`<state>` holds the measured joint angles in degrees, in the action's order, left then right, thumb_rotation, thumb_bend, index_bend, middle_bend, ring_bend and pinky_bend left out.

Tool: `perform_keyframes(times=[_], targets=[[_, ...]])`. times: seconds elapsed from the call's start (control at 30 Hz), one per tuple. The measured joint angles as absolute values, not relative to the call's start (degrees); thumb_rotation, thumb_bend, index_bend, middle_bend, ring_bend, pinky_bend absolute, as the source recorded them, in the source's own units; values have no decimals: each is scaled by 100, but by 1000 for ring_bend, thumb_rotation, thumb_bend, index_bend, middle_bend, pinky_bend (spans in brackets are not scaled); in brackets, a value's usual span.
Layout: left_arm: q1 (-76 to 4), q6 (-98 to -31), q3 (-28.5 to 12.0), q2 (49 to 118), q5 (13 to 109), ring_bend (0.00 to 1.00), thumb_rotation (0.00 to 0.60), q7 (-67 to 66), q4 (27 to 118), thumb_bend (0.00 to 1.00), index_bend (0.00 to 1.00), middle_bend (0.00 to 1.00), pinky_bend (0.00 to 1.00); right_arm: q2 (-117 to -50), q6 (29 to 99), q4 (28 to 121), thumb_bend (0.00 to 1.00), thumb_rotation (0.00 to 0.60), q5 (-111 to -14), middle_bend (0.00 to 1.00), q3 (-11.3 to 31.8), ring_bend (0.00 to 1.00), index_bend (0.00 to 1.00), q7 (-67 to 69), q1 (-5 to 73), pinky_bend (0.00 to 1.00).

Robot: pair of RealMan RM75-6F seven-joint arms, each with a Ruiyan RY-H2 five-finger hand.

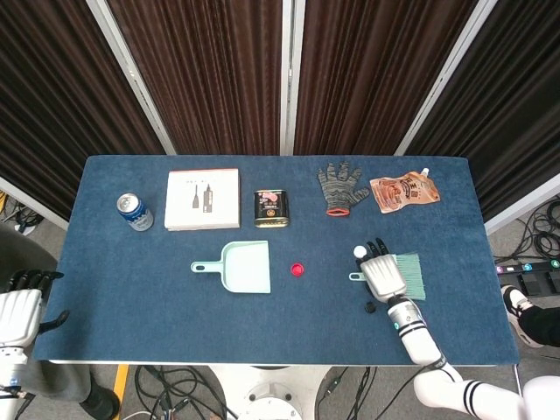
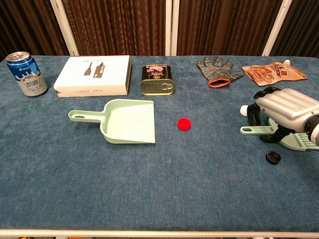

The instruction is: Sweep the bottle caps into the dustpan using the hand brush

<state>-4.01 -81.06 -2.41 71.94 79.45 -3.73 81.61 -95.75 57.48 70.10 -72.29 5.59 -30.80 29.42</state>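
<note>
The mint dustpan (image 1: pixel 245 266) (image 2: pixel 127 121) lies mid-table, handle pointing left. A red cap (image 1: pixel 297 269) (image 2: pixel 184 123) sits just right of its mouth. The mint hand brush (image 1: pixel 409 273) (image 2: pixel 254 130) lies flat at the right. My right hand (image 1: pixel 383 273) (image 2: pixel 284 112) rests low over it, fingers arched past the handle and thumb against its near side, not closed on it. A white cap (image 1: pixel 358 252) (image 2: pixel 244 110) peeks out by the fingertips. A black cap (image 1: pixel 370 306) (image 2: pixel 272 157) lies just in front of the brush. My left hand (image 1: pixel 19 311) hangs empty off the table's near left corner.
Along the back stand a blue can (image 1: pixel 134 211) (image 2: pixel 27 74), a white box (image 1: pixel 203 199) (image 2: pixel 93 74), a gold tin (image 1: pixel 271 208) (image 2: pixel 157 79), a grey glove (image 1: pixel 342 185) (image 2: pixel 217 69) and an orange pouch (image 1: pixel 403 190) (image 2: pixel 273 72).
</note>
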Motion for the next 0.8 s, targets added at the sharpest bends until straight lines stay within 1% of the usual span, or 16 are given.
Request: perform_keyframes(times=[0.1,0.23,0.33,0.47,0.6,0.7,0.8], targets=[[-395,-8113,-244,7195,7944,172,600,-361,8150,180,282,271,136,-9585,5733,6986,206,600,-7212,452,565,116,476,-3035,2965,73],[-397,-8103,-250,7192,7937,172,600,-358,8149,180,282,271,136,-9604,5705,6960,215,600,-7195,462,559,127,488,-3006,2989,73],[-408,-8084,-248,7185,7944,172,600,-363,8149,180,282,271,136,-9616,5668,6944,250,600,-7181,484,551,146,508,-2977,3016,73],[-476,-8045,-257,7137,8005,172,600,-417,8163,180,282,271,136,-9624,5676,6930,333,600,-7199,552,545,207,571,-2918,3033,73],[-630,-7945,-279,7059,8130,172,600,-454,8177,179,282,271,135,-9564,5753,6985,458,600,-7266,615,546,260,660,-2754,3021,73],[-805,-7821,-320,6971,8244,172,600,-407,8225,178,282,271,136,-9393,5822,7148,525,600,-7342,629,557,270,679,-2533,2999,75],[-1017,-7632,-377,6892,8341,172,600,-286,8279,176,283,271,137,-9084,5866,7448,563,600,-7420,637,586,273,689,-2243,2981,81]])
